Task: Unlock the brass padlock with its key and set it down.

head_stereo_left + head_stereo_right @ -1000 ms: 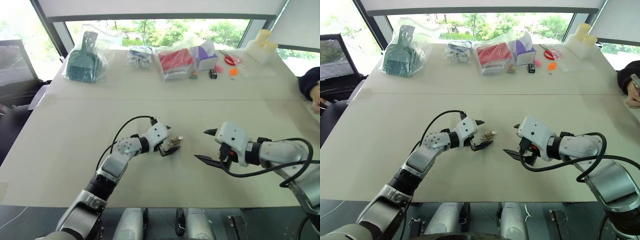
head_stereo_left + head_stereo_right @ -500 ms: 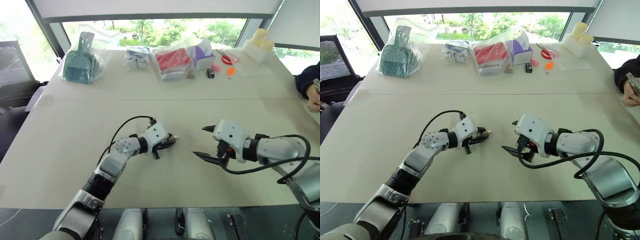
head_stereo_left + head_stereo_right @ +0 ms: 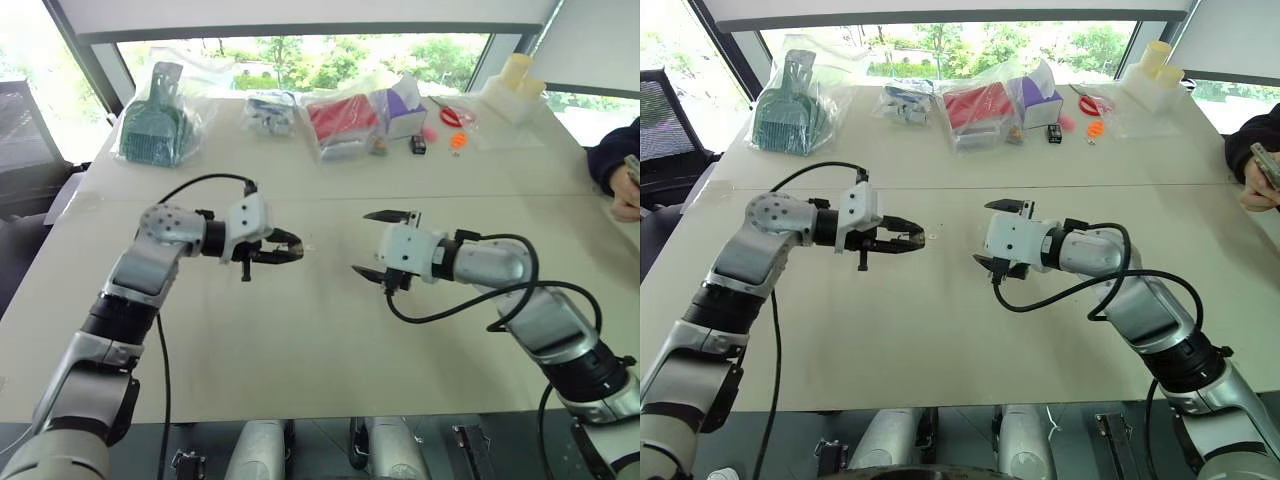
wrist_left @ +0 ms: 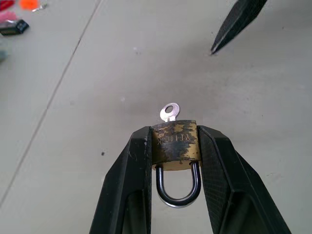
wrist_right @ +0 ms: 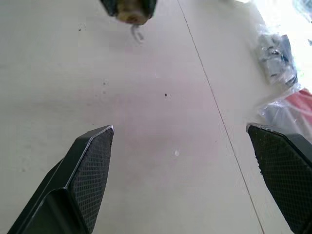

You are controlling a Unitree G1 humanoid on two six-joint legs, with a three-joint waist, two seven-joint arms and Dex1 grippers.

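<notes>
The worktop (image 3: 330, 360) is a pale surface with a seam running across it. Its near and middle parts lie bare around both arms, with open room on every side of them. The far edge runs under a window.

Along that far edge stand clear plastic bags in a row. The leftmost bag holds a green dustpan (image 3: 155, 125). The next holds small bluish-white items (image 3: 270, 112) that cannot be made out. A larger bag holds a red flat pack (image 3: 340, 120), with a purple-and-white carton (image 3: 405, 108) just beside it. Further right lie red-handled scissors (image 3: 455, 115) and pale yellow cups (image 3: 520, 80) in clear wrap. Small dark and orange items (image 3: 440, 143) lie loose on the worktop near the carton. All of these are well apart from the arms. A person's sleeve and hand (image 3: 618, 175) show at the right edge.

The left claw (image 3: 285, 250) is raised over the middle of the worktop, pointing toward the right claw. Its two fingers are closed on the body of the brass padlock (image 4: 174, 145), one on either side. The silver shackle (image 4: 178, 187) lies back between the fingers. The key (image 4: 169, 112) projects from the padlock's outer end.

The right claw (image 3: 385, 245) faces the left one, near but apart. Its fingers are spread wide and hold nothing.
</notes>
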